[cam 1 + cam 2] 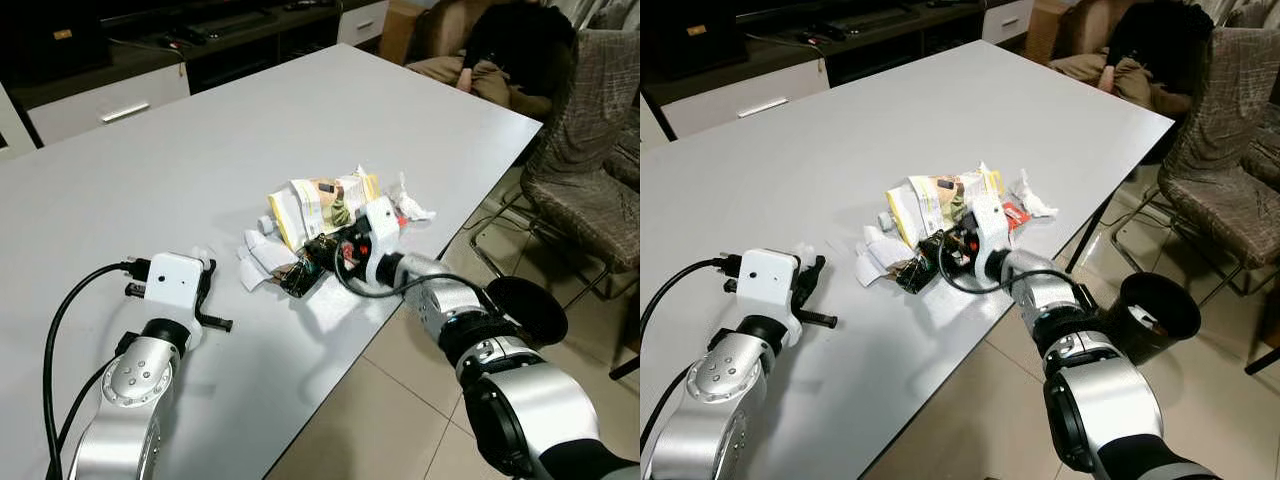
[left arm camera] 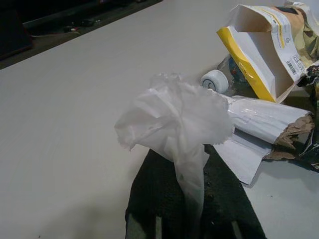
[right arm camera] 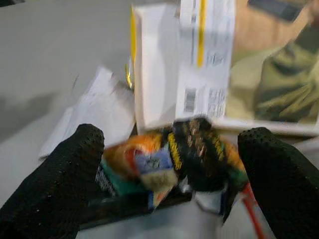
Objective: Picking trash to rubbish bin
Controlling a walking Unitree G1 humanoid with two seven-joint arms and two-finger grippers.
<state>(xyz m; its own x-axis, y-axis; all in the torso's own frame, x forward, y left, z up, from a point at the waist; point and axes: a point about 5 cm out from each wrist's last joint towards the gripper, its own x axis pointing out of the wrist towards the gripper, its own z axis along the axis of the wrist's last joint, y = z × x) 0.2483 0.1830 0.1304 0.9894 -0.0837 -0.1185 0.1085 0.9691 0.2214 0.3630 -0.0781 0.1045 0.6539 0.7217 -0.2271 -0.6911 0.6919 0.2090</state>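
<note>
A heap of trash lies near the right edge of the white table (image 1: 200, 150): a white-and-yellow paper bag (image 1: 315, 205), a torn white envelope (image 1: 262, 262), a crumpled tissue (image 1: 412, 208) and a dark, colourful snack wrapper (image 3: 184, 154). My right gripper (image 3: 174, 144) is open, one finger on each side of that wrapper (image 1: 300, 278). My left gripper (image 2: 182, 159) is raised over the table left of the heap, shut on a crumpled white tissue (image 2: 172, 117). A black rubbish bin (image 1: 525, 310) stands on the floor beside the table, under my right forearm.
A grey chair (image 1: 590, 150) stands right of the table. A person (image 1: 500, 50) sits on a sofa beyond the far corner. Low cabinets with white drawers (image 1: 110, 100) line the back wall. A bottle with a white cap (image 2: 215, 81) lies under the paper bag.
</note>
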